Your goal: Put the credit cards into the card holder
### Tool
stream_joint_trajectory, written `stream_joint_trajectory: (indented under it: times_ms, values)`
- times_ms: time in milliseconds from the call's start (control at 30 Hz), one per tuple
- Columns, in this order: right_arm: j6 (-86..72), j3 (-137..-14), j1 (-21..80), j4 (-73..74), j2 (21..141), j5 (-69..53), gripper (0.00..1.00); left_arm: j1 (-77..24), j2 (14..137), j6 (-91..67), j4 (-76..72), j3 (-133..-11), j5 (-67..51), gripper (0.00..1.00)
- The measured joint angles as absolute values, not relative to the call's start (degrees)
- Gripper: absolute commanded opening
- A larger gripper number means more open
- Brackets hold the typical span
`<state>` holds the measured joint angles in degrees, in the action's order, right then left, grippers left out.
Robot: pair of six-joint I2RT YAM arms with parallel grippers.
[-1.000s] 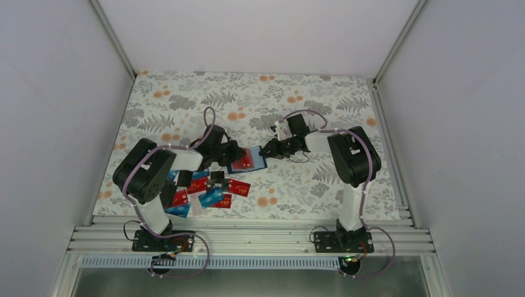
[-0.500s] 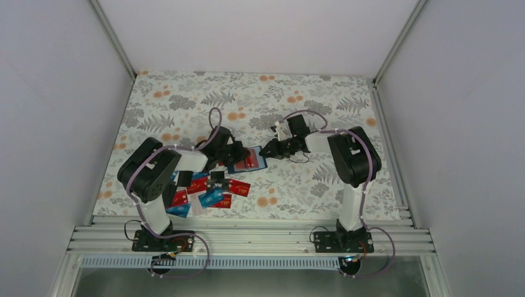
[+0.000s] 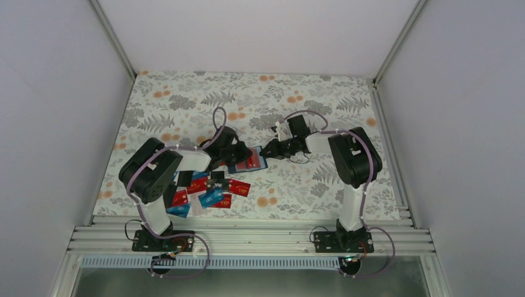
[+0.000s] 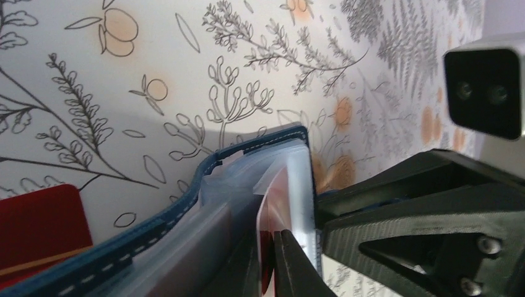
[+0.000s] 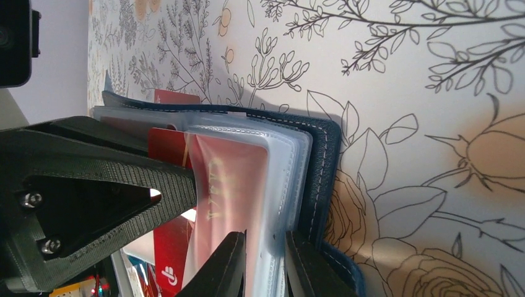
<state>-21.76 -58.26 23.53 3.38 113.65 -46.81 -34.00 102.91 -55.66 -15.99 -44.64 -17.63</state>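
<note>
A: Start wide. Look over the table (image 3: 186,99) in the top view and find the card holder (image 3: 252,162) lying open near the centre, with the spare credit cards (image 3: 207,193) heaped below and to the left of it.

B: Then check the arms. See the right pincer (image 5: 266,266) at the bottom of its own view, closed on the holder's clear sleeves (image 5: 282,185) and pinning them down. Hold that clamp firm and level.

A: And the left pincer (image 4: 269,253)?

B: Closed on a red card (image 4: 272,204), low centre of the left wrist view, seemingly right at a sleeve mouth. Cannot tell how deep inside.

A: So how to finish the slide well?

B: Lay the card flat to the sleeve and push straight along the pocket, no twisting. Go slowly, and expect the thin plastic to buckle or catch a corner. Let go only once seated, then back out without dragging the card along.
</note>
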Motion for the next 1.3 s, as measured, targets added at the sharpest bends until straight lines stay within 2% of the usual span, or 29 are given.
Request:
stream_joint_trajectory:
  times_ms: [533,700,867,967,1300]
  values:
    - [-21.8,-57.8,24.1,3.4,113.5,-47.4,0.2,-36.3,99.9,-51.5,-6.4,-46.5,-13.5,0.58]
    - [-21.8,-57.8,24.2,3.4,113.5,-47.4,0.2,-36.6,99.6,-50.8,-3.0,-48.3,-13.0,0.81]
    - [-21.8,-57.8,24.7,3.4,113.5,-47.4,0.2,-37.2,99.1,-50.2,0.6,-50.5,-12.2,0.96]
    - [-21.8,-57.8,24.8,3.4,113.5,-47.4,0.2,-37.6,98.6,-50.0,2.2,-51.0,-11.7,1.0]
    - [-21.7,-57.8,24.8,3.4,113.5,-47.4,0.2,-38.1,94.1,-48.1,8.9,-51.5,-7.2,0.99]
